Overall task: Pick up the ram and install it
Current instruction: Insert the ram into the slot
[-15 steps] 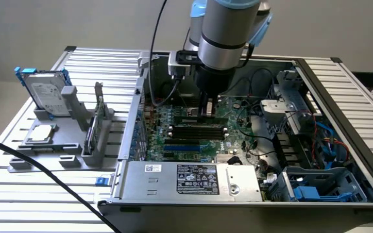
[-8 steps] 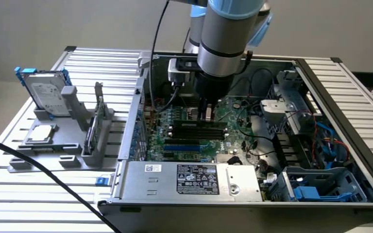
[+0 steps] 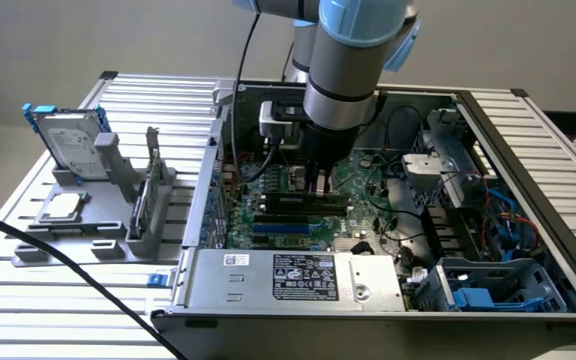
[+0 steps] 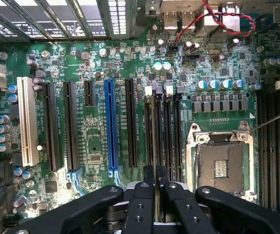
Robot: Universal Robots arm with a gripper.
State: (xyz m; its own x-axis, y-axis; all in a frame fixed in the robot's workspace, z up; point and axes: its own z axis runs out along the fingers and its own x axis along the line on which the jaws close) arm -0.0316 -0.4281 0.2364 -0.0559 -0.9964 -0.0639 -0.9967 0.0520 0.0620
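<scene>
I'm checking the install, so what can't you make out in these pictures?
Whether the ram is fully seated: exterior view, the gripper covers its middle.
The memory slots' near ends: wrist view, the fingers cover them.
The hard drive label's text: exterior view, too small.

Open black metal PC case [image 3: 528, 150] lies on ribbed aluminium table [image 3: 148, 90], green motherboard [image 3: 368, 176] inside. Grey plastic parts holder [image 3: 88, 240] on table at exterior view's left of case; silver hard drive w/ blue frame [image 3: 73, 142] stands upright in holder's rear, square silver processor chip [image 3: 60, 206] flat in front of it. Black two-finger gripper [image 3: 316, 187] over board centre, long thin green ram stick [image 3: 308, 201] just beneath, at slots. Silver power supply box [image 3: 298, 279] along case's near edge.
</scene>
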